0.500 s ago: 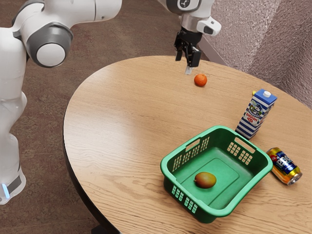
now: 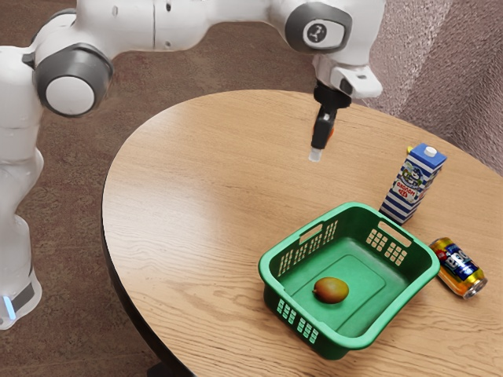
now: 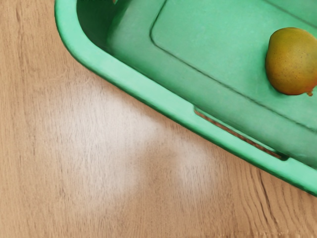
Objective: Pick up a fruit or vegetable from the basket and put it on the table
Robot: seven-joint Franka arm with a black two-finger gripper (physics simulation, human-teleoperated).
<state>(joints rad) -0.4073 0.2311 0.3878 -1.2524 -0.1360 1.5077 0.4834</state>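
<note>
The gripper [image 2: 316, 155] is seen at the exterior view's upper centre; the mango [image 2: 331, 290] lies down-frame, inside the basket [image 2: 355, 343], lower right. Finger spread cannot be told.

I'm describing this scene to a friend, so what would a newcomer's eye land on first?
Probably the bright green basket on the wooden table, with one reddish-green fruit inside. Next, the white arm reaching in from the exterior view's left, its black gripper above the table. Then the striped carton beside the basket.
</note>
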